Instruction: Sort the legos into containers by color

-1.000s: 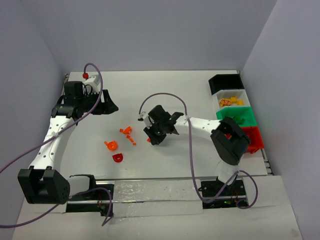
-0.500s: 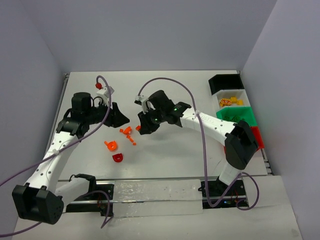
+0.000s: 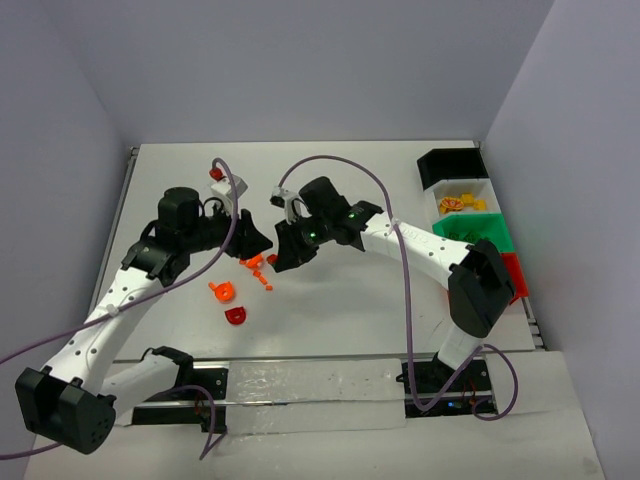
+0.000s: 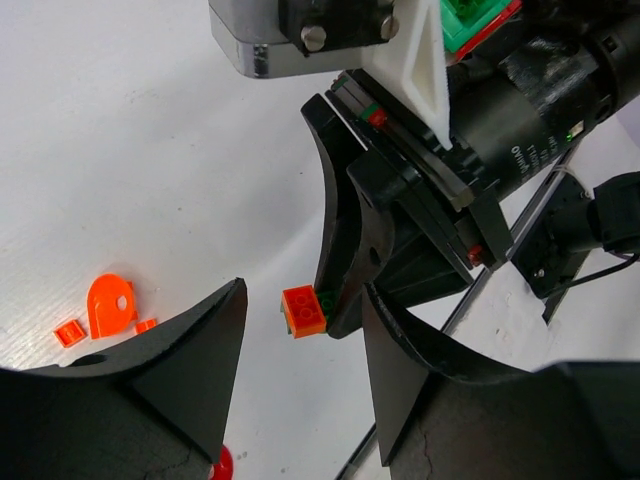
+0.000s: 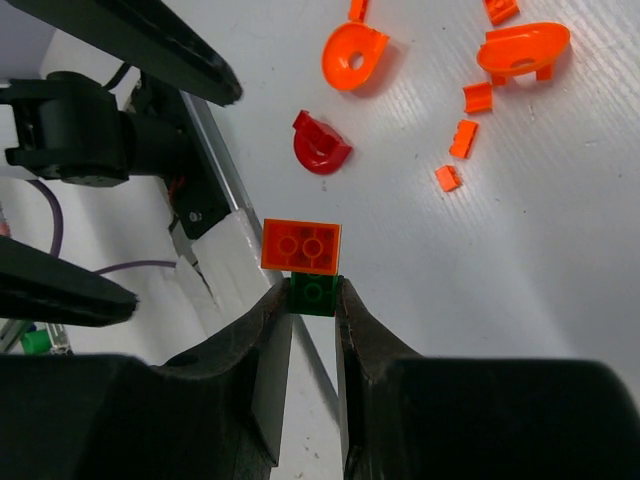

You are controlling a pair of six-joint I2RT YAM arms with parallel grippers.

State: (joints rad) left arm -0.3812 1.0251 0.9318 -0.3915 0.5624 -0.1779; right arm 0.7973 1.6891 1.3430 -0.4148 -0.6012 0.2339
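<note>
Swinging in from the far left corner, the left arm [image 3: 120,290] now brings the left hand [image 3: 262,243] up to the right hand [image 3: 278,258] above the middle of the desk [image 3: 340,310], well apart from the containers [image 3: 436,203] at the right edge. The left hand is open, its fingers on both sides of the orange brick [image 5: 300,246] without touching. The right hand is closed on the green brick [image 5: 314,292], which carries the orange brick. I judge they must be pulled apart before sorting; loose orange legos [image 3: 255,265] lie just beside
</note>
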